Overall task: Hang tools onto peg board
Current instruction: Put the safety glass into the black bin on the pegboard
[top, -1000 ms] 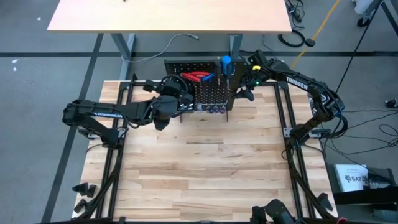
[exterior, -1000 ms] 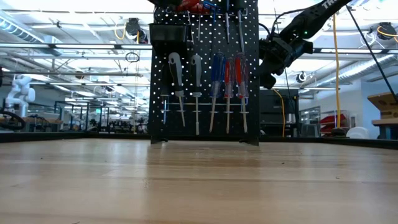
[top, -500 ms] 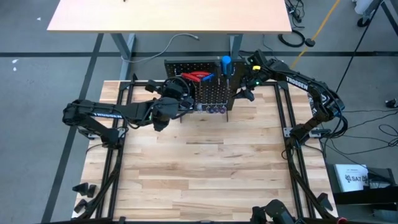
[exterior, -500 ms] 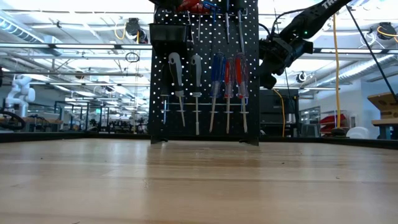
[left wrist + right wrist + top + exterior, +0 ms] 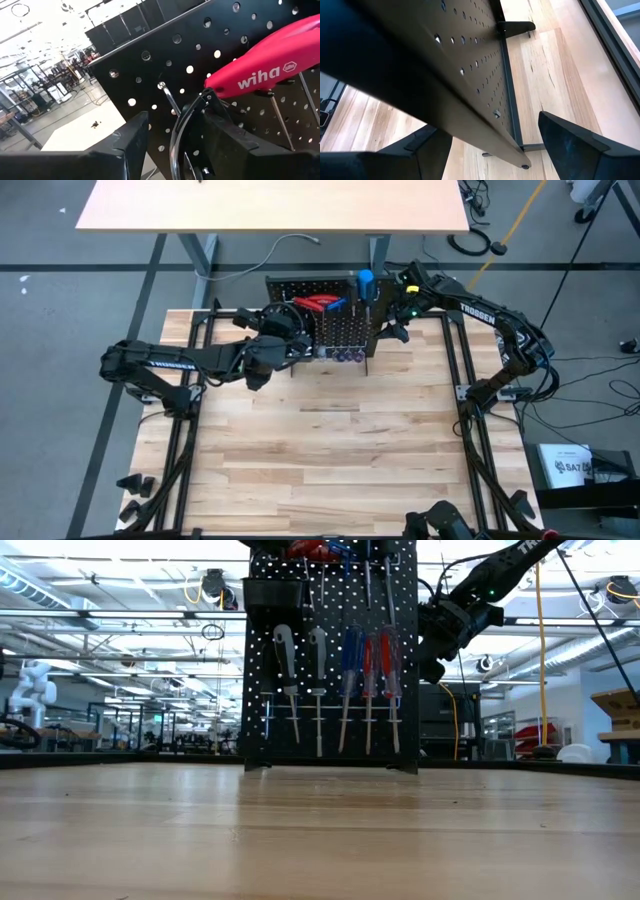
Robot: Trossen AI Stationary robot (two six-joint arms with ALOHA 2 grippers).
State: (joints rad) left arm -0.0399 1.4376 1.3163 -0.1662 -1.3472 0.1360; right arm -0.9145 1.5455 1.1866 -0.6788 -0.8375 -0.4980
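Note:
The black peg board (image 5: 335, 330) stands upright at the table's far middle. Along its top hang red pliers (image 5: 315, 304) and a blue-handled tool (image 5: 364, 279). In the low view, screwdrivers with silvery (image 5: 285, 645), blue (image 5: 349, 650) and red (image 5: 385, 655) handles hang in a row, below a small black bin (image 5: 272, 592). My left gripper (image 5: 288, 332) is level at the board's upper left and open. The pliers' red handle (image 5: 260, 75) and a metal hook (image 5: 167, 97) lie just ahead of its fingers. My right gripper (image 5: 395, 330) is open astride the board's right edge (image 5: 512, 135). My right gripper has one finger (image 5: 415, 150) in front of the peg board's right edge and one finger (image 5: 580, 145) behind it, slanting down from the table's right. Wood shows between the panel and the far finger. Whether the other finger touches the panel I cannot tell.
A light desk (image 5: 270, 205) stands beyond the table's far edge. Black frame rails (image 5: 462, 380) run along both sides of the tabletop. The wide wooden surface (image 5: 320, 450) lies between the board and the near edge.

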